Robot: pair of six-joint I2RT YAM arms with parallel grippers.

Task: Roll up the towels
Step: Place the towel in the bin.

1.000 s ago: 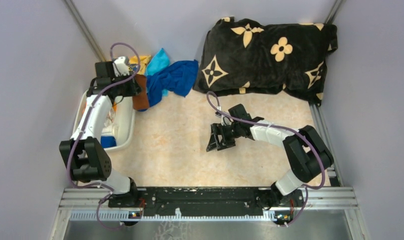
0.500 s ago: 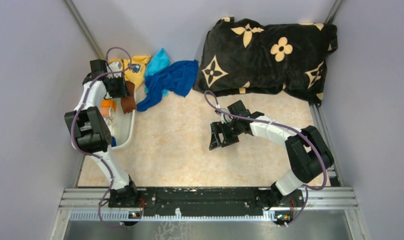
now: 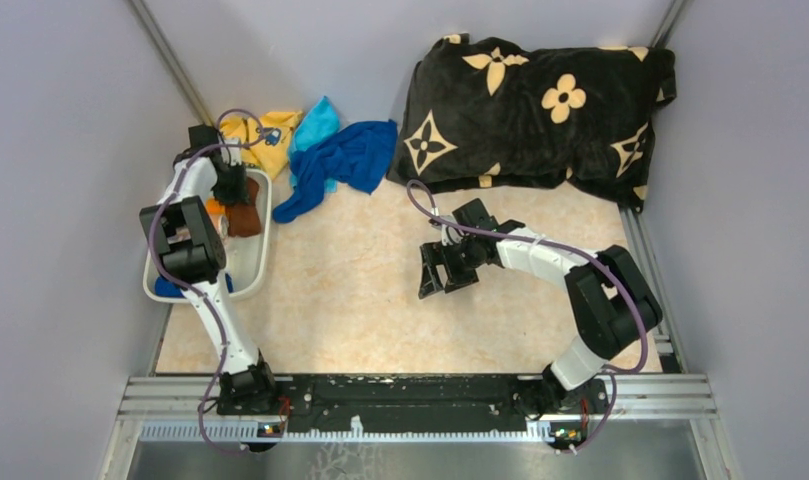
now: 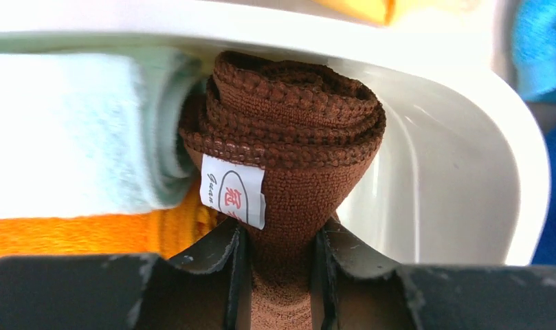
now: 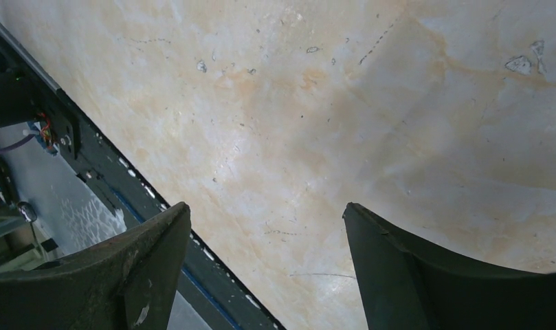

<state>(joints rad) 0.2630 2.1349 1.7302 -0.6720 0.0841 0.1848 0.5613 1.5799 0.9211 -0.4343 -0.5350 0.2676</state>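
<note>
Nearest, both arm bases sit on the black rail [image 3: 410, 395] at the front edge of the mottled beige surface [image 3: 360, 320]. A little farther in, the right hand [image 3: 436, 284] is over bare surface near the middle. Its wrist view shows the right hand [image 5: 264, 213] with its two dark fingers spread wide and nothing between them.

To the left, a white bin [image 3: 261, 258] lies along the side wall. Something blue [image 3: 165, 288] shows at its near end. The left arm reaches to the bin's far end, where the left hand [image 3: 231, 192] is clamped on a brown towel [image 3: 244, 218].

From the left wrist, the left hand [image 4: 278, 237] pinches the lower part of the brown towel [image 4: 288, 137] tightly between both fingers. The towel's upper end shows layers wound into a thick bundle, with a white tag [image 4: 232, 199] printed in red. It is inside the white bin [image 4: 467, 172], close to the curved inner wall and touching a pale green towel [image 4: 69, 130] rolled beside it. An orange towel [image 4: 75, 234] lies under that one. Whether the brown towel rests on the bin's floor cannot be told.

Beyond the bin, three loose towels are heaped together, unrolled — a yellow towel [image 3: 270, 140], a turquoise towel [image 3: 318, 120] and a blue towel [image 3: 345, 160]. Farthest back on the right, a black cushion [image 3: 540, 100] with tan flower marks lies against the rear wall.
</note>
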